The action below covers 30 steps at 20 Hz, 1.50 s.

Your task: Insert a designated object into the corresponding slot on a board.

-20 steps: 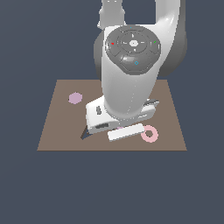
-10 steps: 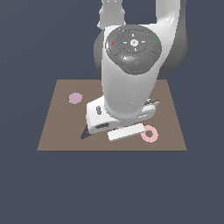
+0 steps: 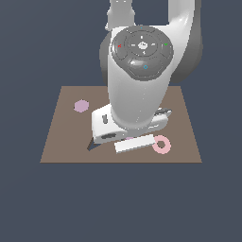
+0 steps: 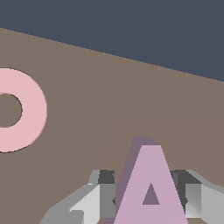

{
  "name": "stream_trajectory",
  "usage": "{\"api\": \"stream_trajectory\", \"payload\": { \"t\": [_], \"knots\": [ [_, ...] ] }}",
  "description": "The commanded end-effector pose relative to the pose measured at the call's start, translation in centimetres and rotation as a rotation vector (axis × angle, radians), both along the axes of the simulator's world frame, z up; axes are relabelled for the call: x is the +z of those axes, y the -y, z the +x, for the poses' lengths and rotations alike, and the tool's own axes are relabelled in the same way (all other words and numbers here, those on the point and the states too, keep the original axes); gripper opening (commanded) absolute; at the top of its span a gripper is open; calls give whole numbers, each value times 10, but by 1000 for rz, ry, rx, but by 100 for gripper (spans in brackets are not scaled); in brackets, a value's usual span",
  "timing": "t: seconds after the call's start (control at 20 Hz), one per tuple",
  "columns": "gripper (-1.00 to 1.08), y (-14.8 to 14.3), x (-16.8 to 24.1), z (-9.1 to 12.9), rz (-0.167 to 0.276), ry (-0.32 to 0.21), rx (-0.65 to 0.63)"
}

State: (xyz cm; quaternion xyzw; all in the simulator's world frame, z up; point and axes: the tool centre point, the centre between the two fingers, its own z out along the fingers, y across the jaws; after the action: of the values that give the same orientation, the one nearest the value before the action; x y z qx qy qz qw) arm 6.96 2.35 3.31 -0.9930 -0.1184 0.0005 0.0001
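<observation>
Gripper (image 4: 151, 199) straddles the lilac A (image 4: 151, 183) low over the board (image 4: 109, 100), fingers at either side, apparently clamped on it; the pink ring (image 4: 22, 109) lies nearby. Grasp step; the slot is only partly seen, so transport must locate it next.

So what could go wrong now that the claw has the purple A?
1. The claw seems to hold the purple A by its sides around the middle, but it might slip or tilt.
2. The arm hides the middle of the brown board in the exterior view, and only part of the A-shaped hole shows, so lining up could miss.
3. The pink ring lies nearby and might get bumped.
</observation>
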Motion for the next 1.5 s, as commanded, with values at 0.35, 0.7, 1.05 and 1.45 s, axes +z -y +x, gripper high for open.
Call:
{"api": "stream_trajectory", "payload": {
  "t": [0.35,0.7,1.05,1.45],
  "knots": [
    [-100,18,2,12,0,1,-179],
    [-100,45,4,22,0,1,-421],
    [-100,77,5,25,0,0,-681],
    [-100,100,7,22,0,0,-870]
  ]
}}
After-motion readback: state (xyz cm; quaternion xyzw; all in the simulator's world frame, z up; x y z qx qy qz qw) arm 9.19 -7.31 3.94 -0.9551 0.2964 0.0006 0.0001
